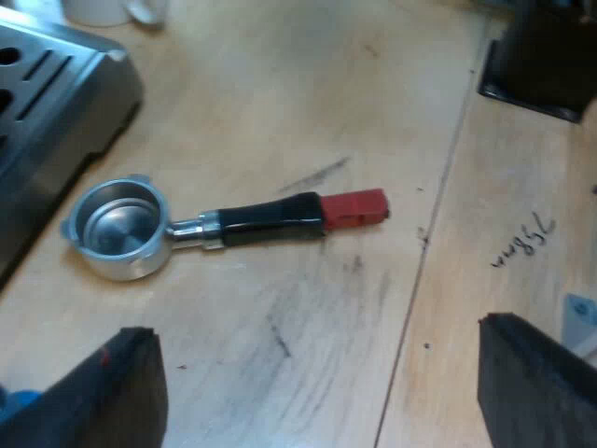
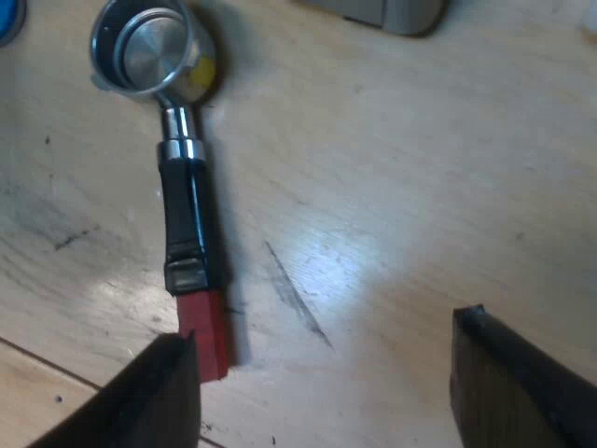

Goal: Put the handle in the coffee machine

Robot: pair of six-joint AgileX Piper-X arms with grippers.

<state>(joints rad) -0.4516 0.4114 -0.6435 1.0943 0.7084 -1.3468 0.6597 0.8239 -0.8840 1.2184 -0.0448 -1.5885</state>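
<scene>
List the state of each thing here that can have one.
metal holder, loose, lying on the wooden table, basket empty.
espresso machine, holder not locked in.
left gripper, open, holding nothing, over the table near the holder.
right gripper, open, holding nothing, one finger beside the holder's red end.

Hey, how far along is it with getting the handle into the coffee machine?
Done: nothing yet. The holder lies loose on the table, beside the coffee machine. In hand: the left pincer and right pincer hang open above it, the right near its red end. To do: grasp, lift, lock it into the machine.
</scene>
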